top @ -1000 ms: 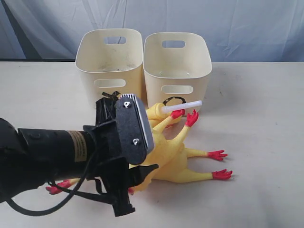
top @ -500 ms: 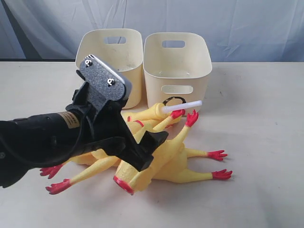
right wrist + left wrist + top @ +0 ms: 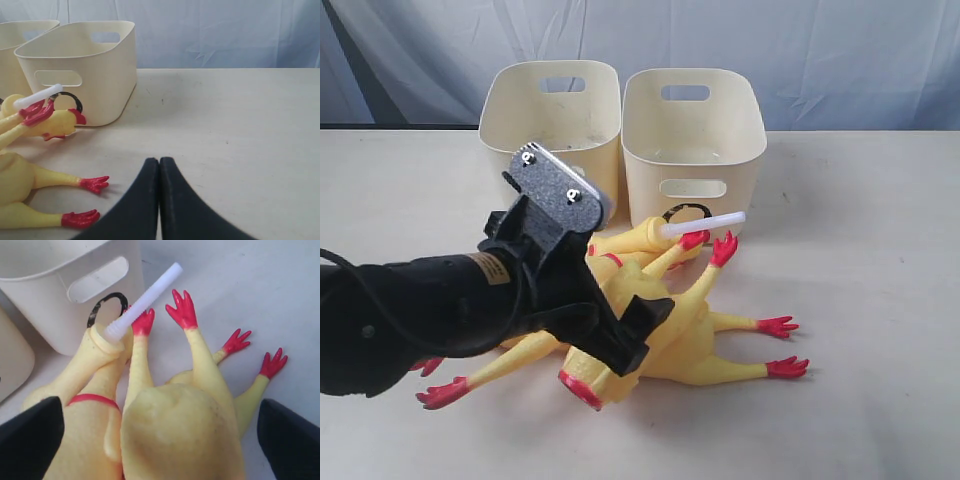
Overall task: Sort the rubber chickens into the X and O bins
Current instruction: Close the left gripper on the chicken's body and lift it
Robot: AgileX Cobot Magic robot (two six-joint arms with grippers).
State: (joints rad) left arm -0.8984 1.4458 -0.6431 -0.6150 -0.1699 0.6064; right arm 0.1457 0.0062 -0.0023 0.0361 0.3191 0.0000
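left gripper (image 3: 160,437) is low over the pile of rubber chickens (image 3: 670,330); its fingers (image 3: 30,440) are spread wide, one on either side of two yellow bodies; nothing is pinched; can't tell whether the fingers touch the rubber; right gripper (image 3: 159,165) is held well above bare counter (image 3: 240,125), fingers pressed together, holding nothing; red chicken feet lie near it, not touching.

chickens lie on the counter just in front of the two bins, tangled and overlapping, legs splayed outward; the slim chicken (image 3: 638,238) has a white tube (image 3: 705,222) at its mouth and lies at the back of the pile against the others, tube end just in front of the right bin (image 3: 695,130); a plump one lies partly over its neighbours between the spread fingers.

right bin has a black o mark (image 3: 685,210) low on its front, partly covered by the slim chicken; left bin (image 3: 545,115) stands just beside it; the left arm hides its lower front, so its mark can't be read.
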